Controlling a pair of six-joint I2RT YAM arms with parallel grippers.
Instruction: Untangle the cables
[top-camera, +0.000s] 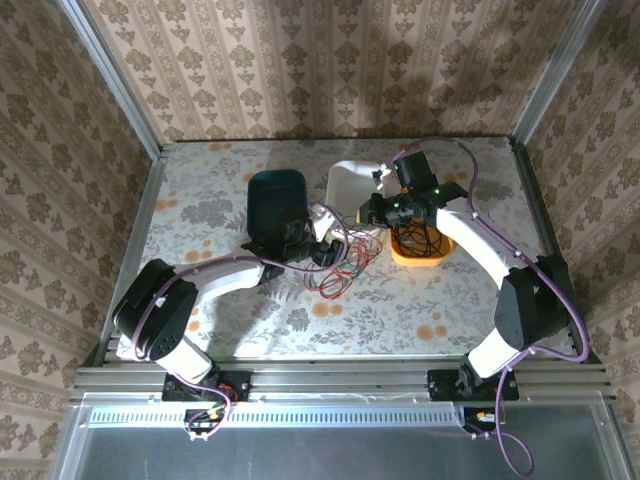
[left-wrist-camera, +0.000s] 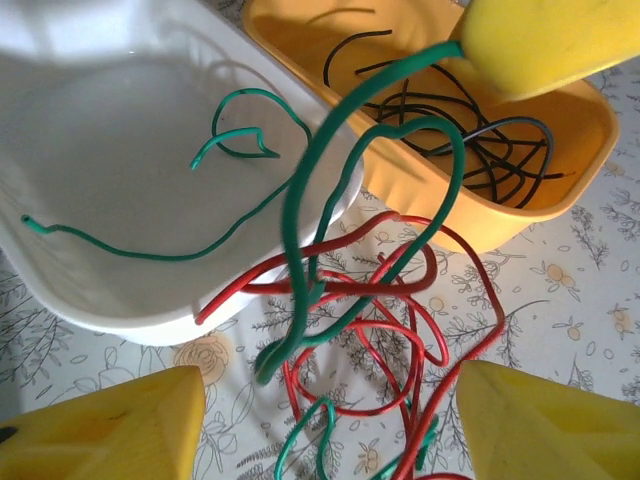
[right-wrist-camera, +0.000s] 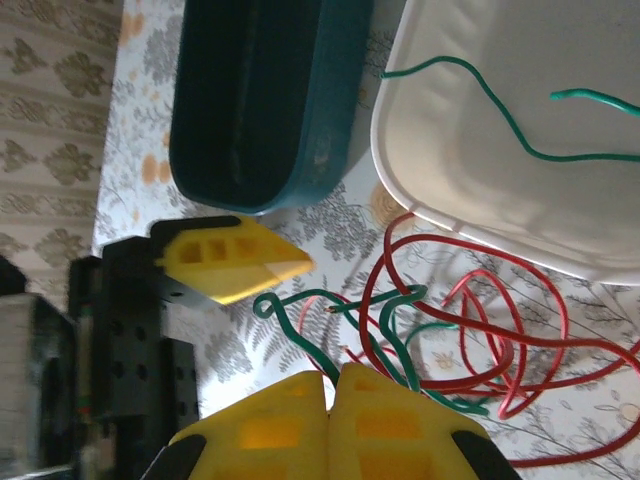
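Note:
The cables lie tangled on the table, red loops (left-wrist-camera: 400, 330) mixed with green ones (left-wrist-camera: 320, 440), in front of the white tray (left-wrist-camera: 100, 300). My right gripper (right-wrist-camera: 333, 375) is shut on a green cable (right-wrist-camera: 300, 335), which hangs from it in a long loop (left-wrist-camera: 300, 200) above the tangle. My left gripper (left-wrist-camera: 330, 375) is open and low over the red loops, with one yellow finger (left-wrist-camera: 110, 430) on each side and nothing pinched. From above, the left gripper (top-camera: 325, 252) is at the tangle (top-camera: 342, 272) and the right gripper (top-camera: 375, 212) is just behind it.
A loose green cable (left-wrist-camera: 150, 250) lies in the white tray. The orange tray (left-wrist-camera: 560, 190) on the right holds several black cables (left-wrist-camera: 470, 150). A dark teal tray (right-wrist-camera: 260, 90) stands left of the white one. Low metal rails border the table.

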